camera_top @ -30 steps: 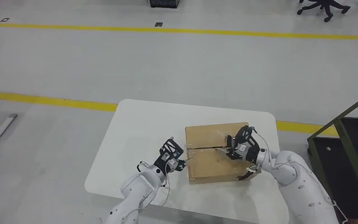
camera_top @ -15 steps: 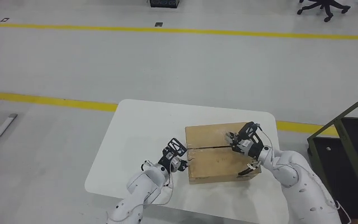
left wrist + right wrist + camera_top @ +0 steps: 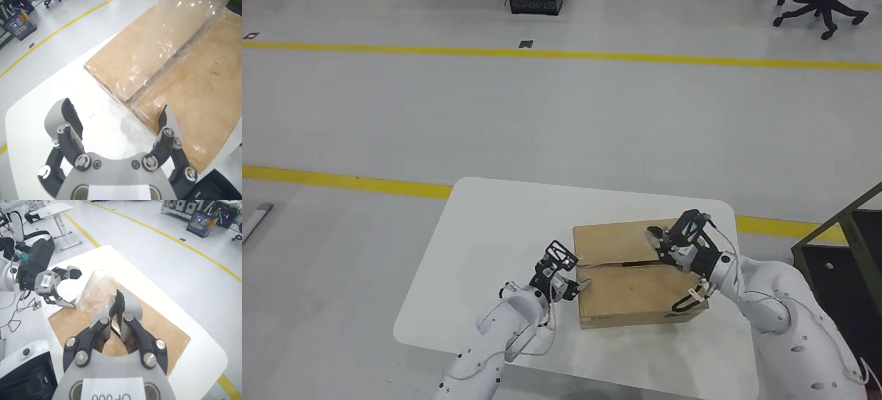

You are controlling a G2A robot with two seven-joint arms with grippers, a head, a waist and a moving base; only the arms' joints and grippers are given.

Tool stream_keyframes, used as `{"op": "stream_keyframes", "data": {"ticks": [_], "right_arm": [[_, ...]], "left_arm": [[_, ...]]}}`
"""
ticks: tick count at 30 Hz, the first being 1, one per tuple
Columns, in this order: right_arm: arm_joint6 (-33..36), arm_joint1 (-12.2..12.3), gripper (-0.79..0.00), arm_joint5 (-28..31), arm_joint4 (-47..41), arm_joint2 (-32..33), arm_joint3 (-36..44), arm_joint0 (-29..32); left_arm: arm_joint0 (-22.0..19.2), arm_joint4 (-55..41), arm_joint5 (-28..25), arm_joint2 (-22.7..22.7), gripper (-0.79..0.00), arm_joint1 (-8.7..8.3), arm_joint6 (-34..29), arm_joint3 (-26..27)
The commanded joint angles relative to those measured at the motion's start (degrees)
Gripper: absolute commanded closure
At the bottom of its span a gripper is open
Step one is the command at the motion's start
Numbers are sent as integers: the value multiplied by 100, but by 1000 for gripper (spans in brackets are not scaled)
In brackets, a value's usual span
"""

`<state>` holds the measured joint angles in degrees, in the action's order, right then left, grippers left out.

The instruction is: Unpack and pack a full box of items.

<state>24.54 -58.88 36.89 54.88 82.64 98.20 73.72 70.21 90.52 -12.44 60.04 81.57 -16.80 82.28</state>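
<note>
Top view puts the cardboard box (image 3: 632,300) on the white table (image 3: 482,250), closed. Its two top flaps meet at a seam (image 3: 617,265) that runs from one gripper across to the other. A strip of clear tape (image 3: 94,289) covers that seam and is partly peeled up.

The right gripper (image 3: 116,299) sits over the box top at its own end of the seam. Its fingers are pinched together on the loose, crumpled tape, holding it up off the cardboard. Ahead of those fingers the tape stands up as a wrinkled sheet, then slopes down toward the far end of the box. There it lies flat on the flaps.

The left gripper (image 3: 115,106) is at that far end with its jaws spread wide and nothing between them. One fingertip is at the box's top edge, just beside the seam; whether it touches the cardboard cannot be told. The other fingertip hangs over bare table beside the box.

Beyond the table, yellow lines (image 3: 542,55) cross the pale floor.
</note>
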Motion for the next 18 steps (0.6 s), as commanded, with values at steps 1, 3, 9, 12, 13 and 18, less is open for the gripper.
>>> {"op": "stream_keyframes", "data": {"ticks": [1,3,9,12,13,18], "right_arm": [[51,11,0,1,11,33,73,8],[88,22,0,-7,61,60,121,31],[44,55,0,-72,186,194,-64,292],[66,73,0,-77,261,258,-265,352],[67,80,0,-88,303,281,-297,364],[52,114,0,-159,566,420,-368,461]], "left_arm": [[-28,19,35,-22,-785,4,23,-45],[-51,19,62,-20,-785,5,35,-86],[-77,30,74,18,-785,-6,37,-128],[-73,38,54,47,-785,-17,28,-112],[-71,38,50,60,-785,-21,23,-110],[-93,23,36,77,-785,-28,9,-136]]}}
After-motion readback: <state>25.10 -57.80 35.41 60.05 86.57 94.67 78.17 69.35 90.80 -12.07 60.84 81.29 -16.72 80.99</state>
